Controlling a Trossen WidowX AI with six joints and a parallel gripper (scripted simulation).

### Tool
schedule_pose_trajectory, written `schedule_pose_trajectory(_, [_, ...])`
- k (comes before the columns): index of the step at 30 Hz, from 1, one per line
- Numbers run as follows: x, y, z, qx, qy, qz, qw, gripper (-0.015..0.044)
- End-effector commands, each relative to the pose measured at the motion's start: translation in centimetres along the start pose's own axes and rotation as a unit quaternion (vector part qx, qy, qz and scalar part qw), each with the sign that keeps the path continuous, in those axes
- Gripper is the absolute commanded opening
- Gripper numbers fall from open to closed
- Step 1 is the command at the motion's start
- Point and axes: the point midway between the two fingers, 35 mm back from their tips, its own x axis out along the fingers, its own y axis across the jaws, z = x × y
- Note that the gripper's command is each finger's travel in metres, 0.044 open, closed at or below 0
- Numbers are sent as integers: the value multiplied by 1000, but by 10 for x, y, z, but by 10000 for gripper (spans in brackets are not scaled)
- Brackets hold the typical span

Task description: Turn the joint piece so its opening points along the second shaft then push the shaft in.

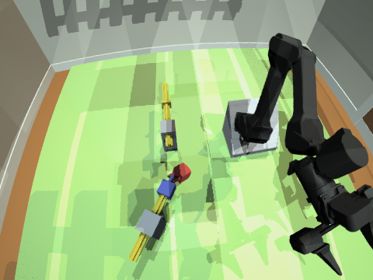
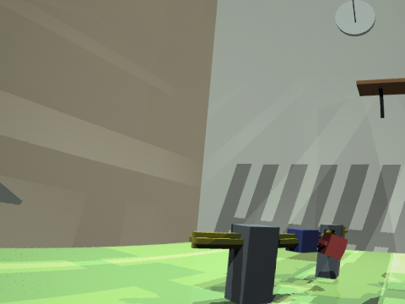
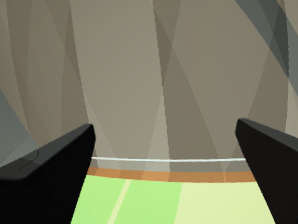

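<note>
The first shaft (image 1: 136,247) (image 2: 215,240) is yellow, runs through a grey block (image 1: 149,222) (image 2: 257,262) and ends in a blue cube (image 1: 166,188) (image 2: 302,241). The red joint piece (image 1: 183,172) (image 2: 336,247) hangs on hinges beyond it, tilted and turned toward the right in the top view. Its opening cannot be made out. The yellow second shaft (image 1: 165,92), with a collar, runs through a second grey block (image 1: 167,126) (image 2: 327,267); its near end pokes out, apart from the red piece. My gripper (image 3: 166,128) is open and empty, far from both shafts, at lower right in the top view.
A pale pedestal (image 1: 242,107) with the arm's base on it stands right of the second block. The arm arches over the right side. Walls with an orange strip (image 1: 34,137) (image 3: 155,175) border the green floor. The wrist view shows a wall and floor edge.
</note>
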Motion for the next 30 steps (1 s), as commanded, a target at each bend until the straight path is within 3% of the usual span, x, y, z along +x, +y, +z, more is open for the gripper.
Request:
schedule_pose_trajectory(1, [0,0,0,0,0,0,1000,426])
schedule_pose_trajectory(16, [-2,-77,-65,-54,156,-134,977,440])
schedule_pose_trajectory(30, [-58,-168,-120,-58,324,-287,900,440])
